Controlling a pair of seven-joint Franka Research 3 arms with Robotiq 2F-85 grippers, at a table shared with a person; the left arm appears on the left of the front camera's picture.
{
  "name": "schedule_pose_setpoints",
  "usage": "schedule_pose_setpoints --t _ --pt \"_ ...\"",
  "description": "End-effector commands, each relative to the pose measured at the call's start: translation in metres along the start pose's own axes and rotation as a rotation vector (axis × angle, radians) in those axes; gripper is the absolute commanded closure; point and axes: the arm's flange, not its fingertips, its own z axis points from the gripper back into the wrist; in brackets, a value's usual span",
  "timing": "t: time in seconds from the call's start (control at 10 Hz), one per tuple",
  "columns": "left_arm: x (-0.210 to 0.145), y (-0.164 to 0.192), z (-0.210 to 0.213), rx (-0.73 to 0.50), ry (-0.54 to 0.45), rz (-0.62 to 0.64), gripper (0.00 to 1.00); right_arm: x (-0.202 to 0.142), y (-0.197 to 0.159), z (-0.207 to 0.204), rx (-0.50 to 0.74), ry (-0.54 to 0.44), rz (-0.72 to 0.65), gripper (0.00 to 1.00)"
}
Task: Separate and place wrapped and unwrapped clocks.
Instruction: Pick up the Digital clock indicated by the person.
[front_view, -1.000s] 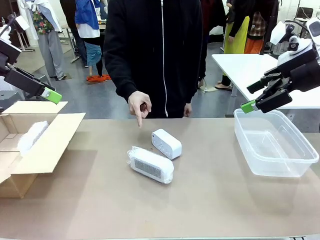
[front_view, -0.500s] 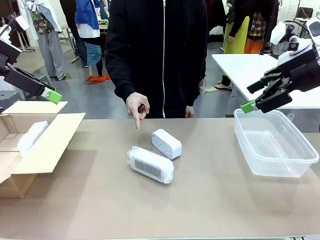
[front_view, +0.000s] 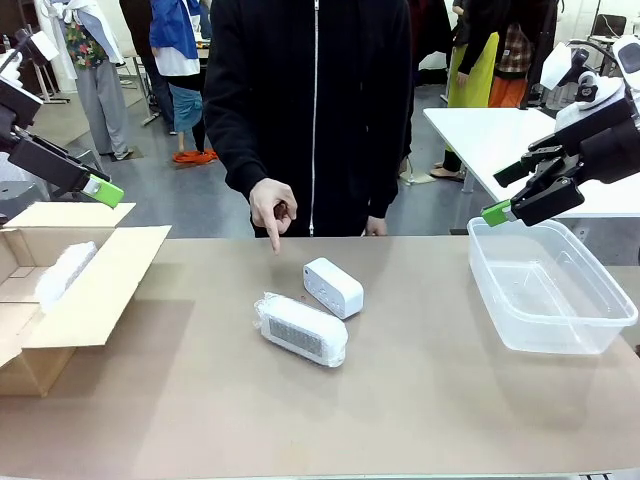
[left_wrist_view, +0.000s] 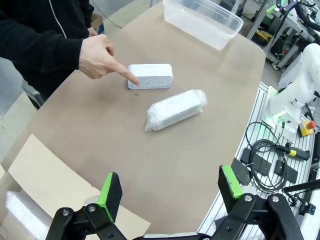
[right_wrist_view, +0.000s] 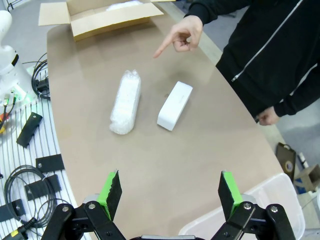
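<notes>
Two clocks lie mid-table while both grippers hang wide open and empty.

The left gripper (left_wrist_view: 170, 182) is spread above the cardboard box (front_view: 95, 285) at the table's (front_view: 420, 400) left end, where one wrapped clock (front_view: 65, 272) lies inside. The right gripper (right_wrist_view: 170, 187) is spread over the near edge of the clear plastic bin (front_view: 545, 290) at the right end. At the middle lies a second wrapped clock (front_view: 302, 329), with the unwrapped clock (front_view: 333, 288) just beyond it. Farther still, the person's hand (front_view: 272, 208) points a finger down near the unwrapped clock.
</notes>
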Motion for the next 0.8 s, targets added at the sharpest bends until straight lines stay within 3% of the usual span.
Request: schedule_pose_setpoints --t 0.0,0.2,0.7 --pt "0.000 0.000 0.000 0.014 -0.005 0.000 0.00 0.000 0.000 -0.002 0.016 -0.011 -0.001 0.00" --pt "0.000 0.000 0.000 0.000 0.000 0.000 0.00 0.000 0.000 -0.002 0.016 -0.011 -0.001 0.00" --pt "0.084 -0.061 -0.089 -0.122 0.277 -0.636 0.00 0.000 0.000 -0.002 0.016 -0.011 -0.001 0.00"
